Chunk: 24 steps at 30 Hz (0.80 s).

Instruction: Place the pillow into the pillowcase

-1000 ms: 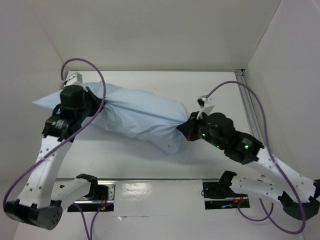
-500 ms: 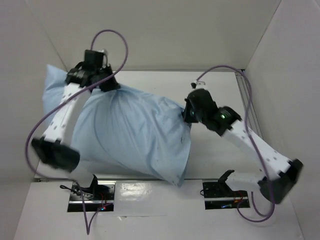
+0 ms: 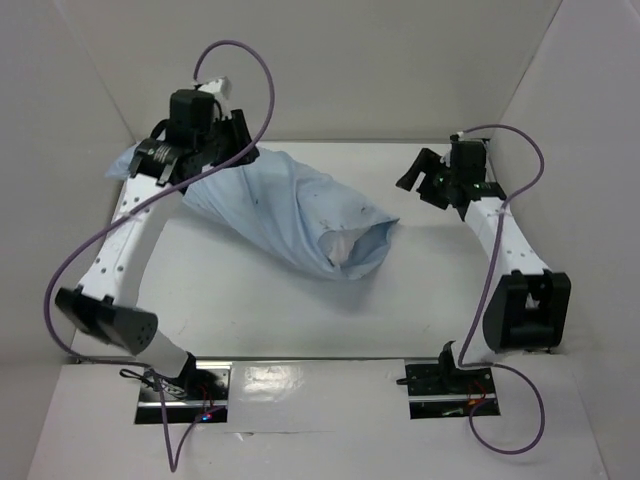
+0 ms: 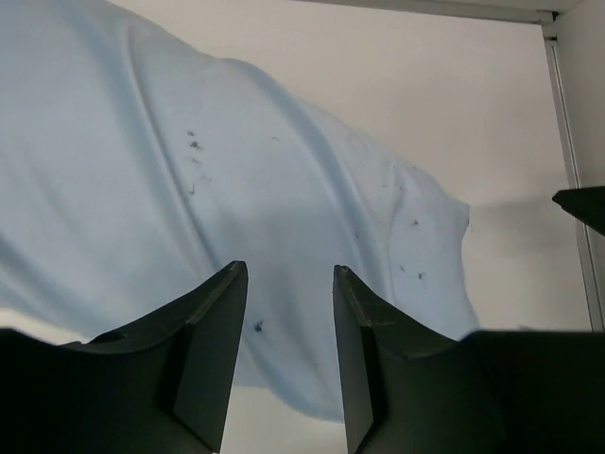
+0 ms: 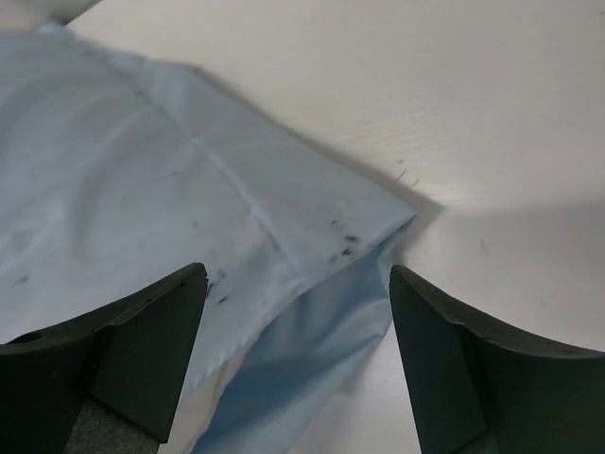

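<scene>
The white table carries the wrinkled light blue pillowcase.

The left arm stretches forward and up, and the left gripper has its jaws slightly apart. The right arm stands folded at the right; the right gripper has its jaws wide apart, empty.

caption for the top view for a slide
Blue pillowcase on the table, white pillow peeking from its open end; left tool and right tool both open.

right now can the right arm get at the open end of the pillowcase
Probably yes: the right gripper hangs open beside the pillowcase, its mouth turned that way, only bare table between.
</scene>
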Each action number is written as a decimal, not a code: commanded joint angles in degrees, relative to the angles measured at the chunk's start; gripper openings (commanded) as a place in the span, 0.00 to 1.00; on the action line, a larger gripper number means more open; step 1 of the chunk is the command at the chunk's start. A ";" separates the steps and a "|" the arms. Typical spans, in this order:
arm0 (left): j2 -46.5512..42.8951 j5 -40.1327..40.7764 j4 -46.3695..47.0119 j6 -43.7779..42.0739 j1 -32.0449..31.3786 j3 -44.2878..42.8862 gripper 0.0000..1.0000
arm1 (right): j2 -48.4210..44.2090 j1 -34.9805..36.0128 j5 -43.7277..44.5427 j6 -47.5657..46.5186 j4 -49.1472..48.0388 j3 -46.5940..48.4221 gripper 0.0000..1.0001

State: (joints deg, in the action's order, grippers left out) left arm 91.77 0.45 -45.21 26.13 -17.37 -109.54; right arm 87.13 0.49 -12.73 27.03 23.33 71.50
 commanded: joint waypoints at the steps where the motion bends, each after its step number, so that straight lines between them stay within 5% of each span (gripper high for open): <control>1: -6.15 2.89 1.79 0.06 0.75 6.77 0.54 | -8.98 1.61 -8.87 0.83 -3.73 -5.48 0.85; 4: -10.36 2.89 2.32 1.29 0.75 11.97 0.54 | -15.05 4.07 -16.53 4.69 -6.90 -12.52 0.87; 10: -11.71 -6.52 -2.13 -1.61 -7.57 13.82 0.55 | -23.14 9.70 -11.26 6.72 -2.15 -20.15 0.88; 15: -9.51 12.77 -8.83 -0.04 -27.76 14.53 0.55 | -26.92 9.18 -10.55 10.58 -3.55 -27.72 0.82; 19: -8.97 24.47 -15.86 5.57 -37.88 14.53 0.57 | -28.06 9.18 -10.56 10.59 -4.35 -30.20 0.78; 24: -5.91 29.52 -20.35 9.02 -44.86 16.81 0.60 | -28.69 9.18 -9.86 9.89 -3.03 -30.20 0.78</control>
State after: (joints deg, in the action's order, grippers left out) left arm 83.90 21.85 -60.40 31.35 -60.47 -93.80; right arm 60.27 9.98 -23.16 36.67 21.02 40.88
